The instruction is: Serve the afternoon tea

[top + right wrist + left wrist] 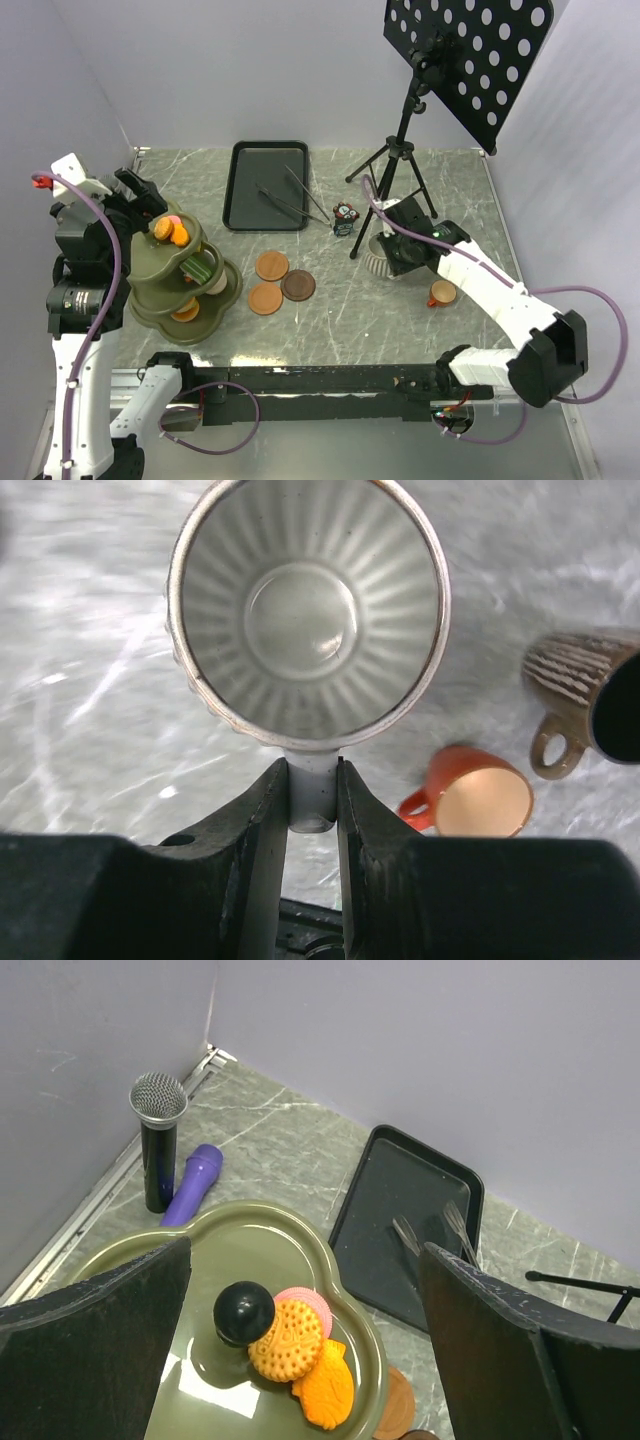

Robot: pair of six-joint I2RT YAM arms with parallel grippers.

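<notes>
Right wrist view has the right tool (313, 782) clamped on the grey cup (310, 610) handle and the top view has the left tool (305, 1250) gaping empty, with saucers (271, 265) bare and pastries (290, 1345) unserved.

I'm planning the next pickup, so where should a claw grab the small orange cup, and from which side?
Probably its loop handle, from above: the orange cup stands upright and the handle juts sideways, away from the brown cup. The right claw holds the grey cup by its handle likewise.

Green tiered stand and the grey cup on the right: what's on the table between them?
Three round brown saucers, clustered nearer the green tiered stand; a small dark-and-red figure and a black tripod leg stand nearer the grey cup. The top view shows it.
</notes>
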